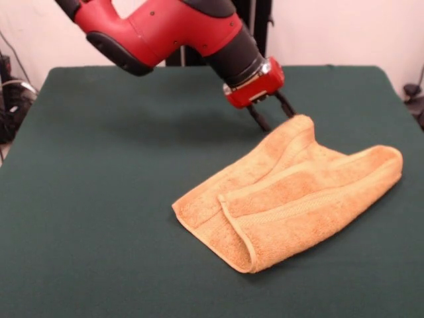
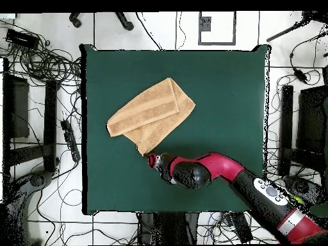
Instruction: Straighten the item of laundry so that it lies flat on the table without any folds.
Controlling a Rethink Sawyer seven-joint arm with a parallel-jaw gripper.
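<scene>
Orange-tan towel [image 1: 291,195] lay folded double on the green table [image 1: 99,199], one layer overlapping the other, its far corner lifted toward the gripper [image 1: 271,112], whose two dark fingers [image 1: 257,118] stood apart at that corner, red arm [image 1: 165,30] reaching in above.

My arm [image 1: 165,30] is cut off by the top edge in the front view, so its upper part does not show. In the overhead view my gripper [image 2: 152,159] sits under my own wrist, and my fingers cannot be made out there. The towel [image 1: 291,199] is folded over itself, so its lower layer is covered, and I cannot find any tag on it. The point of the towel nearest to me lies just in front of my fingertips [image 1: 260,121]; whether they touch it, I cannot tell.
</scene>
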